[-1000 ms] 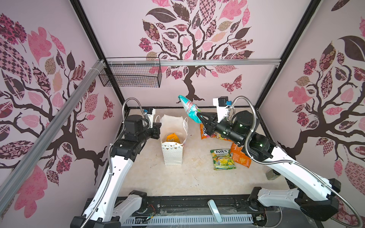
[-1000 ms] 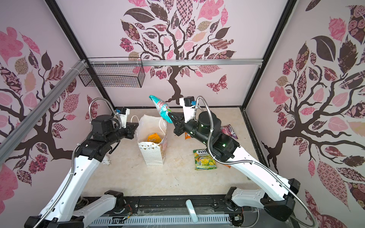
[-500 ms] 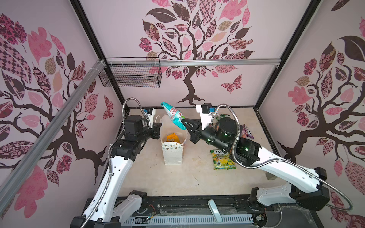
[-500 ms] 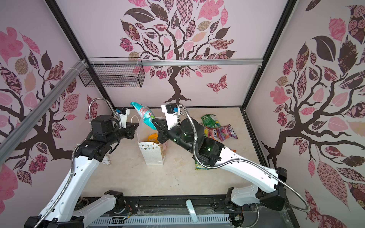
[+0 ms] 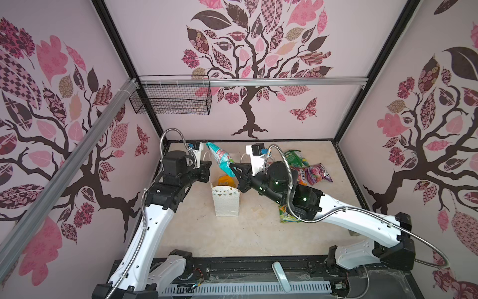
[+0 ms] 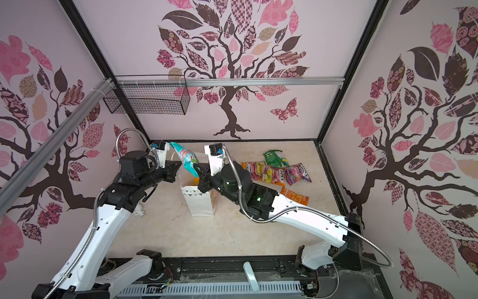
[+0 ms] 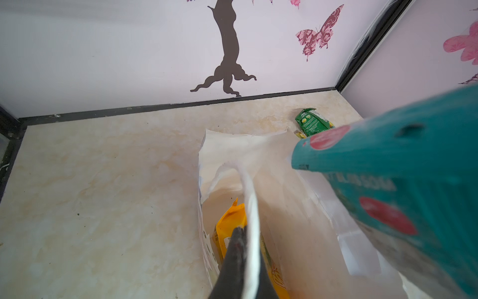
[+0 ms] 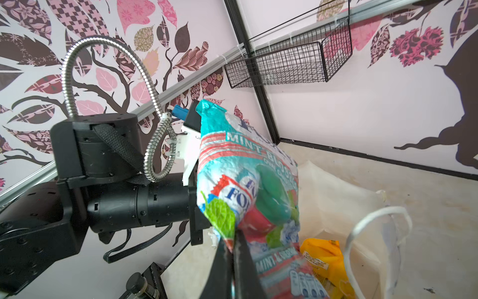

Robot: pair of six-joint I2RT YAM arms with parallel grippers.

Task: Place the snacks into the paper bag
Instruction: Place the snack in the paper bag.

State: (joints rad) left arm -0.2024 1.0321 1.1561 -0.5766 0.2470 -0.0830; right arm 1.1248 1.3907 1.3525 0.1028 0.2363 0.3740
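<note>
Right gripper (image 8: 232, 234) first: its jaws are squeezed tight on the lower corner of the teal pouch (image 8: 245, 176), the minty FOX'S one with red and green candies printed on it. The pouch sticks up and away from the fingers at a tilt. In both top views it hangs in the air over the open mouth of the paper bag (image 5: 225, 203), leaning toward the left arm. Can't tell whether its bottom tip dips past the rim.

Left gripper (image 7: 240, 230): jaws pressed together too, pinching the bag's string handle on the side nearest that arm. In the left wrist view the white handle runs right between the fingers. The bag stands upright on the table (image 5: 248, 233) with its mouth pulled open, and a string handle (image 8: 362, 227) loops up on the right arm's side.

Inside the bag there's already an orange-yellow pouch (image 7: 230, 225), standing on edge close to the left fingers.

Further out, the other snacks lie flat on the table on the right arm's side, well apart from the bag. There's a green pouch (image 6: 274, 158) closest to the back wall, a purple pouch (image 6: 297, 174) just beside it, and two orange pouches (image 6: 254, 169) touching those. There's also a lone orange pouch (image 6: 294, 198) nearer the front and a yellow-green pouch (image 5: 287, 216) half hidden under the right arm. A black wire basket (image 5: 170, 99) hangs on the wall rail up in the back left corner.
</note>
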